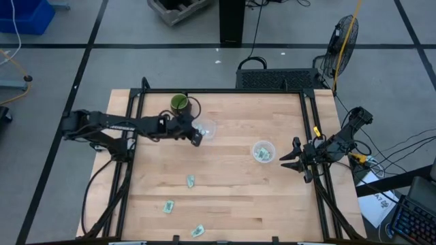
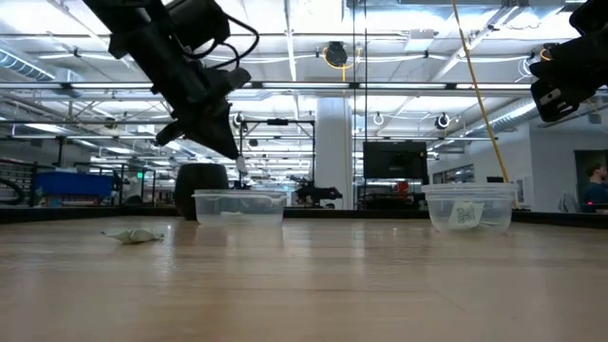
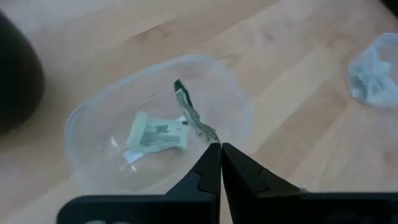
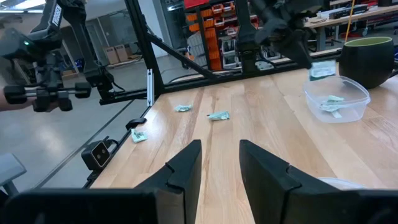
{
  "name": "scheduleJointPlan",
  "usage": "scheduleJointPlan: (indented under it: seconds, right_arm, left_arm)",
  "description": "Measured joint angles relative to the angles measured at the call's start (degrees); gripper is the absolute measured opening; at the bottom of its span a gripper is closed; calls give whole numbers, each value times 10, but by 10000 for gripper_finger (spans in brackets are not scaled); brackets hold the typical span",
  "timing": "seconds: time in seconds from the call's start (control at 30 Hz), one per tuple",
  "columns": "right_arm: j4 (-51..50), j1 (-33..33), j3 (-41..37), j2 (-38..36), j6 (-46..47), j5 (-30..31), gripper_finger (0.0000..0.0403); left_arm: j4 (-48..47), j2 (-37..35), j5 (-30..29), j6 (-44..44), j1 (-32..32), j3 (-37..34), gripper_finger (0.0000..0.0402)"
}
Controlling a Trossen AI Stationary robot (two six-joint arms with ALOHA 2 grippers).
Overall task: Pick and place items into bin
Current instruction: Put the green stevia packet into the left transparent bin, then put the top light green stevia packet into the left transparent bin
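Note:
My left gripper point(image 1: 197, 138) is shut on a pale green and white packet point(image 3: 191, 113) just above a clear container point(image 1: 205, 129). Another packet point(image 3: 155, 134) lies flat on that container's bottom. A second clear container point(image 1: 263, 151) at mid-right holds packets. Three packets lie flat on the table near the front left: one point(image 1: 191, 180), one point(image 1: 167, 206) and one point(image 1: 197, 231). My right gripper point(image 1: 289, 160) is open and empty just right of the second container, near the table's right edge. My left gripper pinches one end of the packet point(image 3: 209, 132) between its two fingertips. The fingers slant down from the table's left side. The packet is lifted clear, edge-on, and reaches out past the fingertips over the container's opening; it also shows in the right wrist view point(image 4: 322, 70).
A dark green bowl point(image 1: 179, 103) stands at the far left, just behind the left container. A black frame point(image 1: 310, 116) runs along the table's sides. Bare wood lies between the two containers and toward the front right.

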Motion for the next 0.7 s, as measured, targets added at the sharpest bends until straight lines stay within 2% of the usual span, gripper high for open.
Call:
scheduleJointPlan:
  seconds: [0.3,0.4,0.53,0.7]
  right_arm:
    - [0,0,0,0,0,0,100]
    - [0,0,0,0,0,0,100]
    - [0,0,0,0,0,0,100]
    - [0,0,0,0,0,0,100]
  left_arm:
    - [0,1,-3,-13,14,0,49]
    - [-1,1,23,-19,11,0,72]
    - [5,1,51,-33,-8,0,104]
    - [29,0,68,-27,-63,0,128]
